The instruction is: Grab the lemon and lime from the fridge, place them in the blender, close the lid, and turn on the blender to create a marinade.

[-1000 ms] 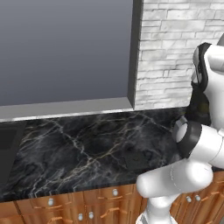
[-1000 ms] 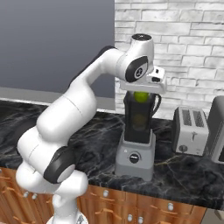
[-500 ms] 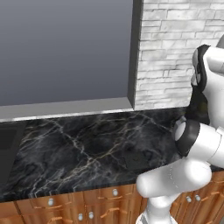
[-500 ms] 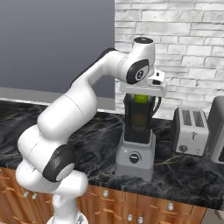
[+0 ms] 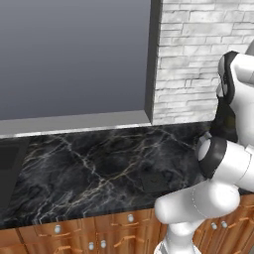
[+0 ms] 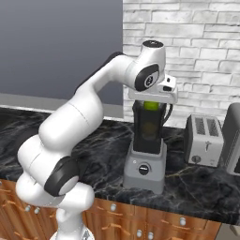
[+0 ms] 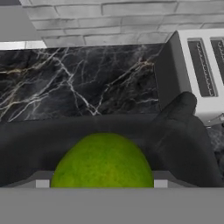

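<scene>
Black marble counter point(image 6: 197, 185) with white veining, white brick wall point(image 6: 201, 42) behind, a large grey panel point(image 5: 74, 54) to the left, wood-fronted drawers point(image 5: 99, 233) below.

Gripper point(image 6: 151, 104): poised directly over the open top of the blender point(image 6: 146, 145). Jaws closed on the lime point(image 7: 103, 162); the fruit sits between the fingertips, bulging at the bottom of the hand view, and shows as a green patch just under the hand in the right base view.

Blender: dark jar on a grey base with a black knob, standing on the counter. Jar rim curves around the lime in the hand view, with the jar's handle to the right.

Surroundings: a white two-slot toaster point(image 6: 204, 140) stands just right of the blender, apart from it. A dark grey appliance point(image 6: 233, 140) sits at the right edge. The arm's white links block most of the blender in the left base view.
</scene>
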Robot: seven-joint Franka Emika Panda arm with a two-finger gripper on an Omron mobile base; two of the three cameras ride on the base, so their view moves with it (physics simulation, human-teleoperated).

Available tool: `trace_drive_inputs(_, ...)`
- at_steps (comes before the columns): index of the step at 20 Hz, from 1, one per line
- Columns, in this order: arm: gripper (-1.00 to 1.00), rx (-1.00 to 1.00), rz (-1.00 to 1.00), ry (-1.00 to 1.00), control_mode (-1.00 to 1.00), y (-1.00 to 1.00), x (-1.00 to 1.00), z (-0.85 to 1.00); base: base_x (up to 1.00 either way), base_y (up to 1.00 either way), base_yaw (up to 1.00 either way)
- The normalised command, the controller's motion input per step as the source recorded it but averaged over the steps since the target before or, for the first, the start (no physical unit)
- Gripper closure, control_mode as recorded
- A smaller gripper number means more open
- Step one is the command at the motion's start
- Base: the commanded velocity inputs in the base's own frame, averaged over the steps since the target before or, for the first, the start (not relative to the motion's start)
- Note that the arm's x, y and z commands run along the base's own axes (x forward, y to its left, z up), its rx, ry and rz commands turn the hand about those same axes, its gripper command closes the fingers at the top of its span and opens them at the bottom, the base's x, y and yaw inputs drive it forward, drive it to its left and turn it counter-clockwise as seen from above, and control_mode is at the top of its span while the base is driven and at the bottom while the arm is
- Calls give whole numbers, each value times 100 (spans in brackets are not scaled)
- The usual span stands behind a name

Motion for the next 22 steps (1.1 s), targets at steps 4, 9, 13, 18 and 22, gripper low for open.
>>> trace_drive_inputs(4, -100, 0, 0, -12, -100, 0, 0, 31, 0, 0, 0)
trace_drive_inputs(9, -100, 0, 0, -14, -100, 0, 0, 36, 0, 0, 0)
trace_drive_inputs(13, -100, 0, 0, -15, -100, 0, 0, 54, 0, 0, 0)
trace_drive_inputs(18, -100, 0, 0, -11, -100, 0, 0, 65, 0, 0, 0)
trace_drive_inputs(22, -100, 0, 0, -12, -100, 0, 1, 73, 0, 0, 0)
